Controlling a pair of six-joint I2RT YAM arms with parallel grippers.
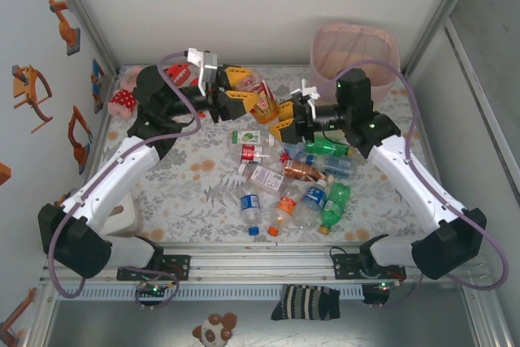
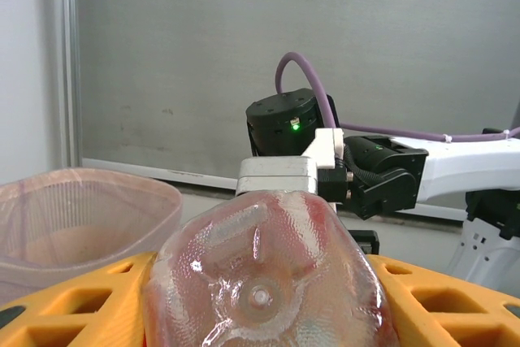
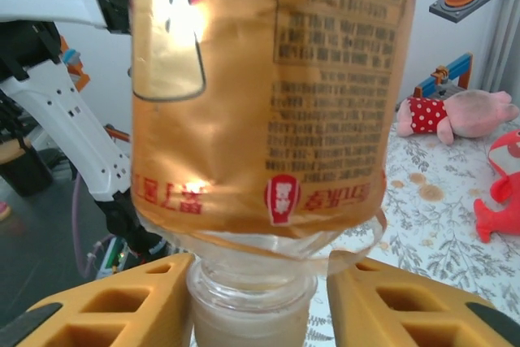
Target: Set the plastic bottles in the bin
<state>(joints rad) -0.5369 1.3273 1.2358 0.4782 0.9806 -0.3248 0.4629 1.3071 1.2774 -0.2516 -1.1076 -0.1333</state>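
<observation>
A clear bottle with a gold and red label point(image 1: 264, 105) hangs in the air between both arms, left of the pink bin point(image 1: 355, 50). My left gripper point(image 1: 255, 92) is shut on its base end; the dimpled bottom point(image 2: 264, 282) sits between the yellow fingers point(image 2: 455, 298). My right gripper point(image 1: 281, 119) is closing round the bottle's neck point(image 3: 252, 290), just below the label point(image 3: 268, 79), with the yellow fingers point(image 3: 106, 306) on either side. Several more plastic bottles point(image 1: 292, 184) lie in a heap on the table under the right arm. The bin point(image 2: 81, 217) also stands at the left of the left wrist view.
A pink plush toy in a red dress point(image 1: 122, 99) lies at the far left; it appears again point(image 3: 463, 111) beside a red plush point(image 3: 500, 193). The right arm's wrist point(image 2: 284, 123) faces the left gripper closely. Grey walls close in the table.
</observation>
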